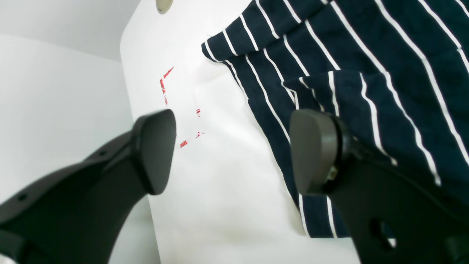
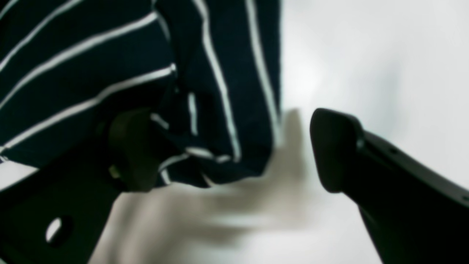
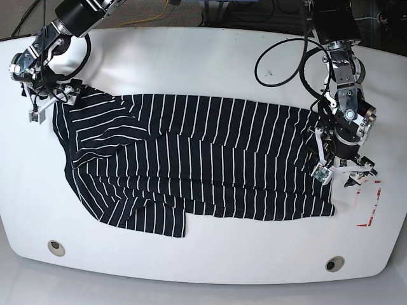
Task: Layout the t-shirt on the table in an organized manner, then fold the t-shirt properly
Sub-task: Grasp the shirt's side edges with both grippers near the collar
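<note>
The black t-shirt [image 3: 191, 152] with thin white stripes lies spread across the white table [image 3: 203, 57], wrinkled and uneven at its ends. My left gripper [image 3: 340, 175] hovers at the shirt's right end. In the left wrist view it [image 1: 234, 152] is open over bare table [image 1: 220, 190], one finger [image 1: 315, 150] against the shirt's edge [image 1: 366, 55]. My right gripper [image 3: 41, 105] is at the shirt's far-left corner. In the right wrist view it [image 2: 232, 150] is open, a bunched corner of the t-shirt [image 2: 91, 73] lying between the fingers, unclamped.
A red-marked rectangle [image 3: 372, 203] sits by the table's right edge, also in the left wrist view [image 1: 172, 106]. Two round grommets [image 3: 56, 247] [image 3: 334, 263] sit near the front edge. A looped black cable [image 3: 286, 63] hangs by the left arm.
</note>
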Available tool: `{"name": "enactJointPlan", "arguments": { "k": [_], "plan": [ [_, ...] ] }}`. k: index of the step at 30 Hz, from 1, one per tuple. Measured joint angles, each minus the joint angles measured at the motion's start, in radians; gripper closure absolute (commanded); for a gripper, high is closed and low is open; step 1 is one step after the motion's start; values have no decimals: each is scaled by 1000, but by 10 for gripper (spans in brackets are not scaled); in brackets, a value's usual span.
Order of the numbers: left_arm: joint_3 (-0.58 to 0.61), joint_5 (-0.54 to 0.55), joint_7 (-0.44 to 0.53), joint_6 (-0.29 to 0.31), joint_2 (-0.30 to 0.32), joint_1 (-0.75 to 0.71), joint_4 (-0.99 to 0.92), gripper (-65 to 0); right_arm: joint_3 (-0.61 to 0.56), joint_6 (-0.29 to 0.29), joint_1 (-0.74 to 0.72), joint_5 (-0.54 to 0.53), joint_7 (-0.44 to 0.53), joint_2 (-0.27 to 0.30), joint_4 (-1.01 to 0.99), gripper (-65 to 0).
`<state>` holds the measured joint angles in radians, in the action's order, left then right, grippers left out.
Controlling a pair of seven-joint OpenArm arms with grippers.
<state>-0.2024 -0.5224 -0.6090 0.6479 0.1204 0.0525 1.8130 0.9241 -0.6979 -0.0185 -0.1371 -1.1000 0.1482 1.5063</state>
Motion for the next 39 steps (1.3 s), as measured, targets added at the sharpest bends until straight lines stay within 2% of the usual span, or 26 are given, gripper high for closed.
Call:
{"name": "enactJointPlan", "arguments": {
  "k": [7, 9, 14, 15, 20, 23, 25, 33, 39],
  "plan": [
    [-1, 0, -2, 0, 0, 0, 0, -455, -2, -2, -8, -24, 69, 35, -76, -603],
    [0, 1, -1, 0, 0, 0, 0, -455, -2, -2, -9, -27, 79, 42, -91, -578],
    [-1, 0, -2, 0, 3, 0, 0, -455, -2, -1, -9, -25, 82, 43, -95, -365],
    [-1, 0, -3, 0, 3, 0, 0, -455, -3, -1, -9, -24, 83, 43, -95, -291],
    [-1, 1, 1, 0, 3, -6, 0, -455, -3, 0, -5, -26, 83, 43, -97, -8],
    [-1, 0, 0, 0, 3, -17, 0, -455, -3, -1, 0, -28, 83, 41, -97, 0],
    [-1, 0, -2, 0, 3, -20, 0, -455, -5, 0, 3, -28, 85, 41, -97, -23],
    [-1, 1, 2, 3, 2, -39, 0, -458, -10, -1, 38, -31, 74, 36, -50, 0],
    [-2, 57, -10, 8, 2, -114, -2, -461, -8, -2, 53, -26, 67, 33, -29, 0]
  ]
}}
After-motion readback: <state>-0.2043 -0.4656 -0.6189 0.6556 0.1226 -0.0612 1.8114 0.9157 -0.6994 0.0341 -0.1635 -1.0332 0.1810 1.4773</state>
